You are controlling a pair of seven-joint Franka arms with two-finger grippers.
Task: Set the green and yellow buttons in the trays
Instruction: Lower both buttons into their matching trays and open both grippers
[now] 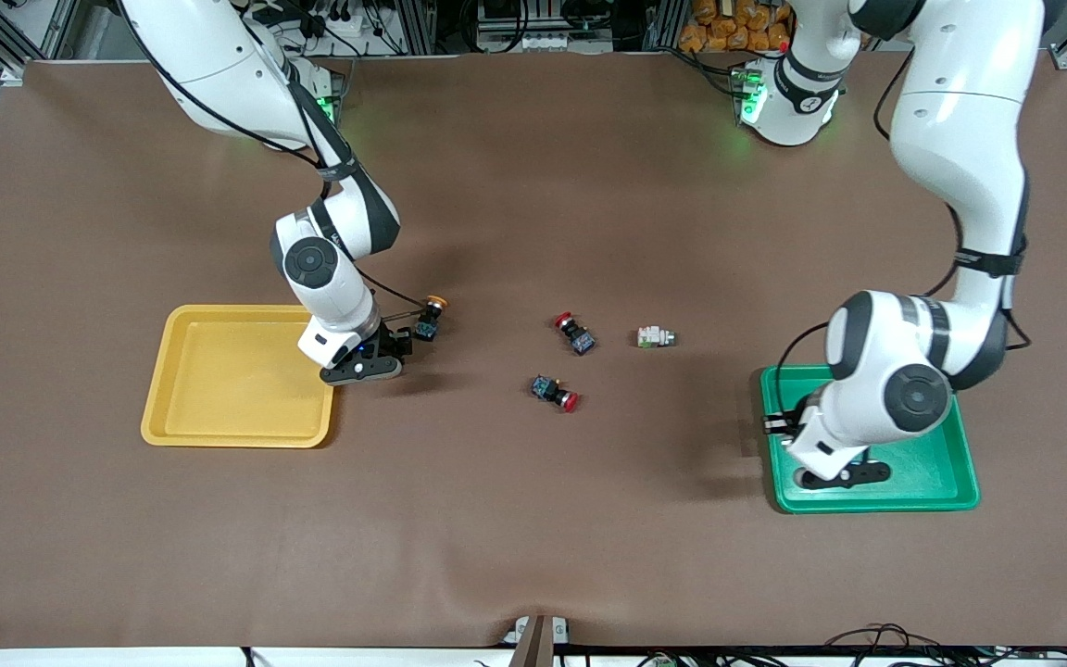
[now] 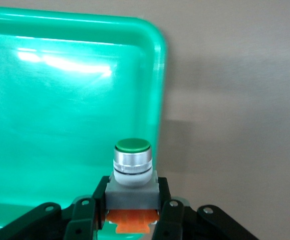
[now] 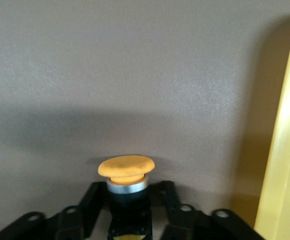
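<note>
Brown table [image 1: 533, 519] — green button seemingly gripped.

Front view: high camera across the table [image 1: 533, 519], facing both robot bases, taking in the whole surface. Left wrist view: close, looking past the fingers onto the green tray [image 2: 59, 125], which the front view also shows [image 1: 946, 472]. Right wrist view: close above the table, catching the yellow tray [image 3: 287, 150] rim, shared with the front view [image 1: 219, 380].
</note>
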